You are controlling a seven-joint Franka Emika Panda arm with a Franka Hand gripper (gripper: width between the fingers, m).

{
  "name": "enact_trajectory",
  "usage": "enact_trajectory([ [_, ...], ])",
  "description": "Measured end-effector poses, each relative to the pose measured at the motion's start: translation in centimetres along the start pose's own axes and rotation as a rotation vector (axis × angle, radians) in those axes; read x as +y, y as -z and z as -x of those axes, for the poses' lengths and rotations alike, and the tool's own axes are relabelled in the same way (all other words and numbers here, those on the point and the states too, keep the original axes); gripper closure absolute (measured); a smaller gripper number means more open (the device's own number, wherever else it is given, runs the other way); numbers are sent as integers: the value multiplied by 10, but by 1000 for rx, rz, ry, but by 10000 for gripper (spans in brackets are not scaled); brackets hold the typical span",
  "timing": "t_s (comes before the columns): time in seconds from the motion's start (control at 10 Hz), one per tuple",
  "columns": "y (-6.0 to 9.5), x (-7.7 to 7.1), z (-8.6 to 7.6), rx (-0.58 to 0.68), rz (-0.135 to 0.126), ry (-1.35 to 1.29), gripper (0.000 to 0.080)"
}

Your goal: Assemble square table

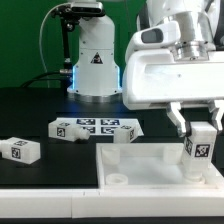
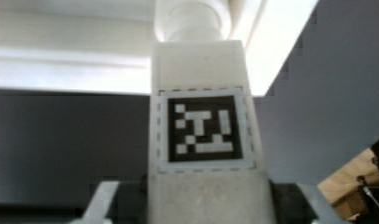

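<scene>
The white square table top (image 1: pixel 150 165) with its raised rim lies at the front of the black table, a round socket (image 1: pixel 117 180) showing at its near corner. My gripper (image 1: pixel 200 128) is shut on a white leg (image 1: pixel 199 148) with a black-and-white tag, held upright over the top's corner at the exterior view's right. In the wrist view the leg (image 2: pixel 207 110) fills the middle, its tag facing the camera, with a grey finger (image 2: pixel 108 198) on either side of it. Another tagged leg (image 1: pixel 20 150) lies loose at the exterior view's left.
The marker board (image 1: pixel 95 128) lies flat behind the table top. The arm's white base (image 1: pixel 95 60) with a blue glow stands at the back. The white body of the arm (image 1: pixel 170 60) hangs over the top's far part.
</scene>
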State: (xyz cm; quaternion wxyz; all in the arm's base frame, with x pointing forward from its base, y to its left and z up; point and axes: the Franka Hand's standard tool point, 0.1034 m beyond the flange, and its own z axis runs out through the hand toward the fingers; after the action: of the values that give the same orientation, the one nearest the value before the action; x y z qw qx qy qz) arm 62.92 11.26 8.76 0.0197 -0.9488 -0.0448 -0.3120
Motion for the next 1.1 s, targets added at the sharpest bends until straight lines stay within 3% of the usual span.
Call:
enact_trajectory([
  [0.5, -3, -1, 4, -11, 0, 0, 512],
  [0.7, -4, -1, 6, -19, -2, 0, 276],
  [0.8, -5, -2, 10, -54, -7, -12, 276],
  [0.9, -1, -6, 7, -135, -22, -40, 176],
  [1.0, 4, -5, -2, -151, -18, -55, 158],
  [1.1, -1, -5, 2, -251, -26, -99, 158],
])
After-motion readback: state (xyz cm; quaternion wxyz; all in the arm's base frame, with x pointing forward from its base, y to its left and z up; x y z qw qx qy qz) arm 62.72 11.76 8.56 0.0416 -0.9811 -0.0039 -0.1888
